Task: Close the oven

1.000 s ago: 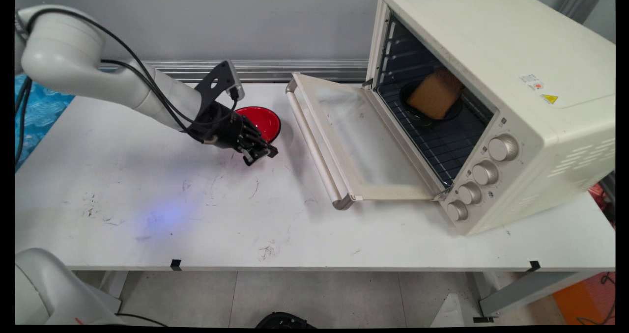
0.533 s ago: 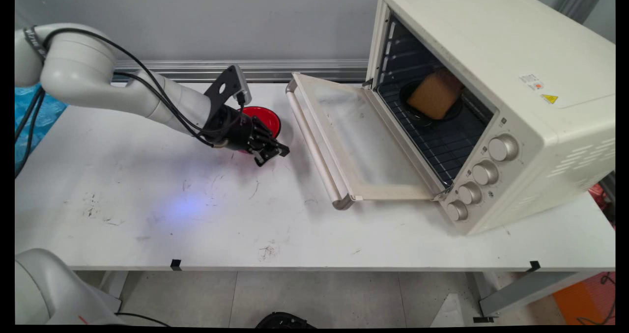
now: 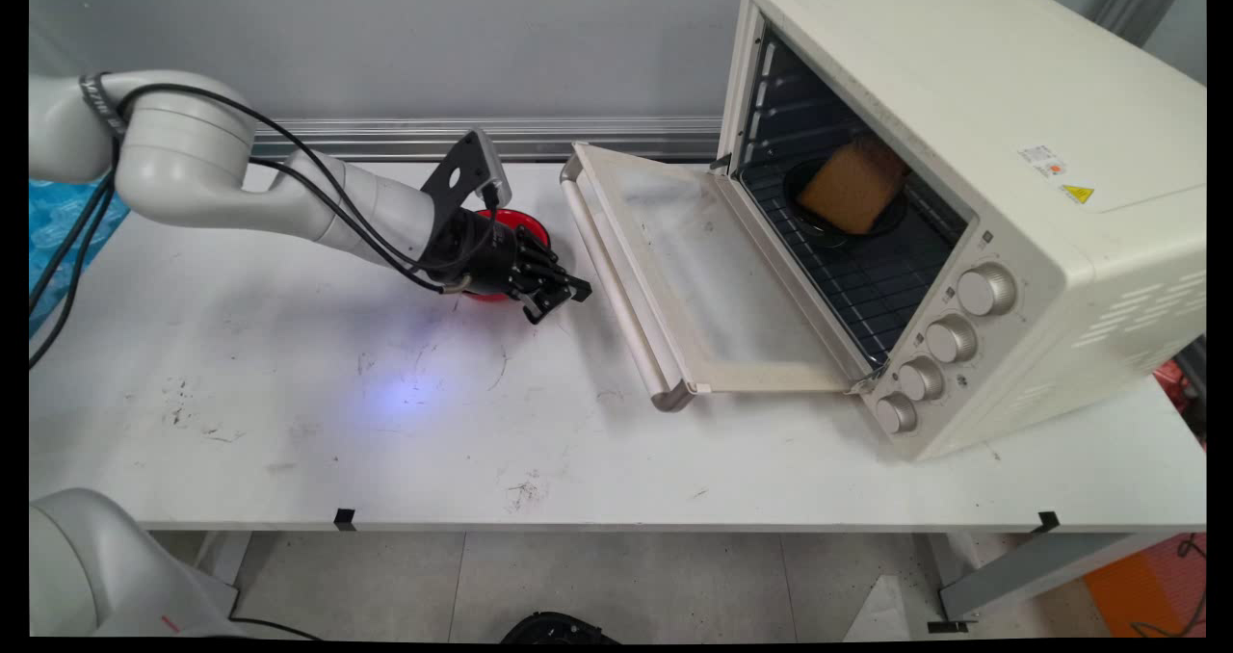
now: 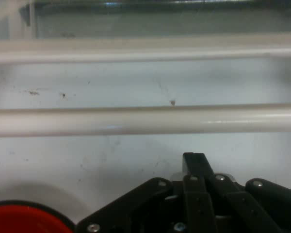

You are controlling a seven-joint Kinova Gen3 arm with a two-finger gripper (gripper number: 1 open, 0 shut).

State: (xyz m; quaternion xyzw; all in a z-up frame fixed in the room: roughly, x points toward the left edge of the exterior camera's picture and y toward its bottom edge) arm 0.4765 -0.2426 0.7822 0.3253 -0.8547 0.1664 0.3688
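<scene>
Main view: gripper (closed) near door handle.

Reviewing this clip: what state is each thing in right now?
Gripper: shut, empty, low beside the door handle.
Oven door: fully open, lying flat.
Oven: holds a black dish with bread on its rack.
Red bowl: upright, empty, partly hidden behind the arm.
</scene>
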